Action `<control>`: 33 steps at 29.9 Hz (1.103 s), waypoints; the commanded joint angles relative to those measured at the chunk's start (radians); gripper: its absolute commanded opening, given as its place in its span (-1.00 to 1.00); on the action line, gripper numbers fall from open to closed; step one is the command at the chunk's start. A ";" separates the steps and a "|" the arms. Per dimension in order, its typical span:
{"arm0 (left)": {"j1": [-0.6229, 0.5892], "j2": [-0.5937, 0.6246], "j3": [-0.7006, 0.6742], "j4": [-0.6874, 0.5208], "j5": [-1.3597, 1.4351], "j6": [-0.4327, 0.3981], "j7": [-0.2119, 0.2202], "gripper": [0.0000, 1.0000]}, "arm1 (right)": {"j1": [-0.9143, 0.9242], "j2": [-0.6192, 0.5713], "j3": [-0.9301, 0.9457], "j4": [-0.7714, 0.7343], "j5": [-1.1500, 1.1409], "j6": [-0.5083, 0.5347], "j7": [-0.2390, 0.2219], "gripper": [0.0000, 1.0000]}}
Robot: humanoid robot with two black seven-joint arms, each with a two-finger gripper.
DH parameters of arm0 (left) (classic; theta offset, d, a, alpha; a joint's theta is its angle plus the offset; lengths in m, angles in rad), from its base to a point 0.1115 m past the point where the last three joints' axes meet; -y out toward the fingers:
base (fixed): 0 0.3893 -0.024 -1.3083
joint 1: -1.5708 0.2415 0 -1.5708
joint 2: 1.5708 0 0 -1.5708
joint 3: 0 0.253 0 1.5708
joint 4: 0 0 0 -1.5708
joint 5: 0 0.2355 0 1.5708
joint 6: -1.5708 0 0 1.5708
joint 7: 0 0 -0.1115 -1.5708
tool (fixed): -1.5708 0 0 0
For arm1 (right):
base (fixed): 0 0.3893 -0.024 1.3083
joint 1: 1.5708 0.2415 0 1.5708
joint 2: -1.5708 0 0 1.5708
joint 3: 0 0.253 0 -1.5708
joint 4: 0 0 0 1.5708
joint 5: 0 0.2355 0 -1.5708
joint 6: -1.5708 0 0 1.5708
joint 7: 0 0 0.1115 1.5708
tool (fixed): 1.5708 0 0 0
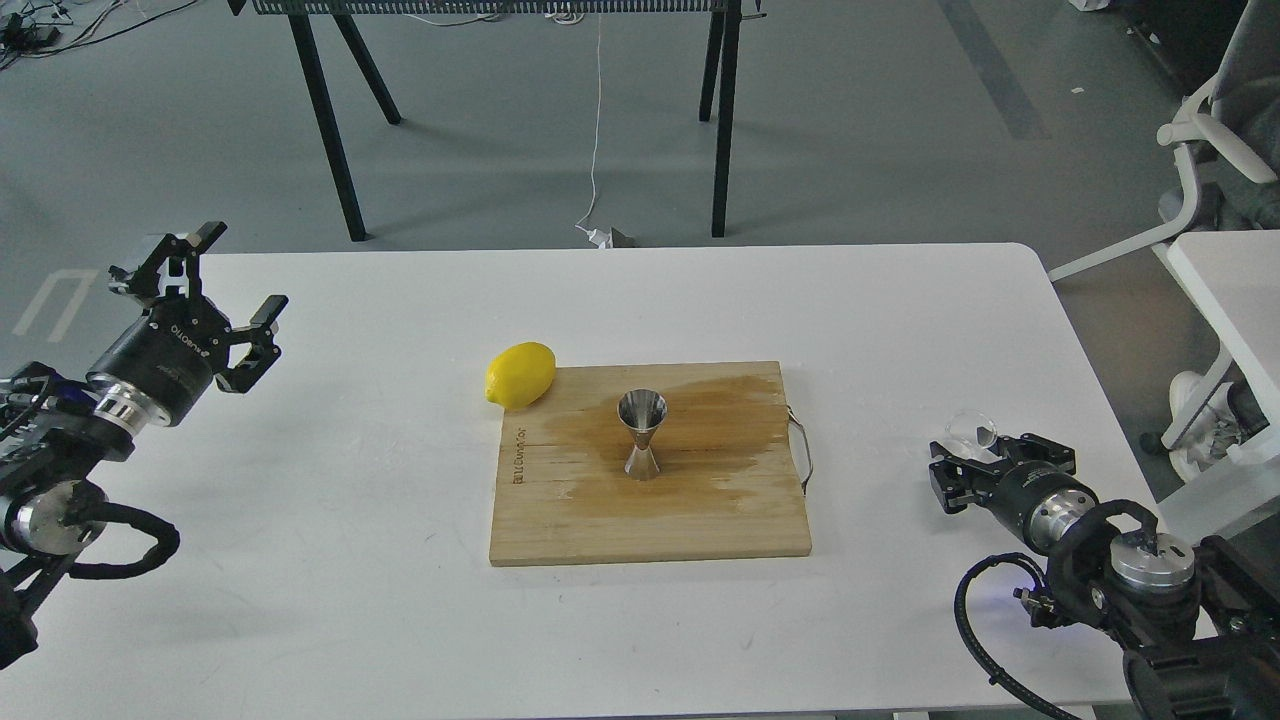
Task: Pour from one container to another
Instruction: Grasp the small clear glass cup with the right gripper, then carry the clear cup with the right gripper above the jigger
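A: Where's the little glass cup (971,430)?

B: Far right of the white tabletop (300,600), at the tips of the right hand (975,462). It sits between the fingers and looks tilted. The hand is dark and seen from the side, and it is closed on the cup.

A: And the metal jigger (642,434)?

B: Upright in the middle of the wooden board (560,520), standing on a brown wet-looking stain. It is well apart from the cup.

A: The left hand (222,298)?

B: Raised over the left side of the tabletop, fingers spread wide, holding nothing.

A: Anything else?

B: A lemon (520,374) touches the board's far left corner, and a wire handle (803,450) sticks out from its right edge.
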 commanded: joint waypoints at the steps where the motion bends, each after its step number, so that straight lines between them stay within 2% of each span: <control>1: 0.001 0.000 0.000 0.003 0.000 0.000 0.000 0.96 | 0.000 -0.002 0.001 0.003 0.000 0.002 -0.003 -0.04; 9: 0.001 0.000 0.000 0.004 0.000 0.000 0.000 0.96 | -0.002 -0.002 -0.001 0.011 0.000 0.002 -0.003 -0.20; 12: 0.001 0.000 0.000 0.004 0.000 0.000 0.000 0.96 | -0.003 -0.002 -0.004 0.023 -0.003 0.004 -0.003 -0.20; 19: 0.001 0.000 0.000 0.004 0.000 0.000 0.000 0.96 | -0.009 -0.046 -0.039 0.185 -0.024 0.031 0.005 -0.15; 26: 0.001 -0.011 0.000 0.004 0.000 0.000 0.000 0.96 | 0.003 -0.064 -0.044 0.346 -0.179 0.030 -0.007 -0.16; 33: 0.001 -0.012 -0.003 0.004 0.000 0.000 0.000 0.96 | 0.067 -0.054 -0.141 0.415 -0.307 0.030 -0.007 -0.16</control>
